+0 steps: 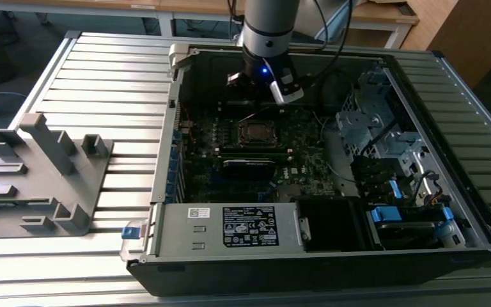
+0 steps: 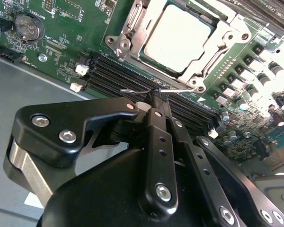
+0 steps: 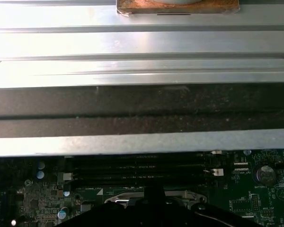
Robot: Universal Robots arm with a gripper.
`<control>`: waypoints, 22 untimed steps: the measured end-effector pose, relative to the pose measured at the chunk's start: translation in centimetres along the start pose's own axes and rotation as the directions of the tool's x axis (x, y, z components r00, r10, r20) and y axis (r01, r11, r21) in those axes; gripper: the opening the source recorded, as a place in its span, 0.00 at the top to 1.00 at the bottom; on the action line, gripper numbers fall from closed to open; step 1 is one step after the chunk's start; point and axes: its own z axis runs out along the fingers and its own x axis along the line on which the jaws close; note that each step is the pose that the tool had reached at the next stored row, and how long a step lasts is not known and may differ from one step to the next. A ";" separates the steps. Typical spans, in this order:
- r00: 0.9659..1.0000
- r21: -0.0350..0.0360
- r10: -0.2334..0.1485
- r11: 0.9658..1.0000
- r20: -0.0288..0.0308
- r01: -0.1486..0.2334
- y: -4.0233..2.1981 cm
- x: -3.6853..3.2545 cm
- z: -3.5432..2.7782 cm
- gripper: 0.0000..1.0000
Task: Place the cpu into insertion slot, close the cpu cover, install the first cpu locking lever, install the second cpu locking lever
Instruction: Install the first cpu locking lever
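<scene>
Dull silver square cpu (image 2: 177,38) lies flat, top up, in the dark square insertion slot (image 1: 257,131). It is square, so no long axis. Thin metal cpu cover (image 2: 131,29) is down around it. Black gripper (image 2: 155,97) has its fingers drawn together, tips at the thin wire locking lever (image 2: 132,91), which sticks up at an angle from the socket corner. Grip unclear. Grey power-supply box (image 1: 177,230) has a printed label.
</scene>
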 end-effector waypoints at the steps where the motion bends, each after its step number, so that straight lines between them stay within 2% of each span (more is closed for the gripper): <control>1: 1.000 0.000 0.000 1.000 0.000 0.000 0.01 -0.06 0.01 0.90; 22: 1.000 0.000 0.000 1.000 0.000 0.000 -0.04 -0.23 0.45 0.90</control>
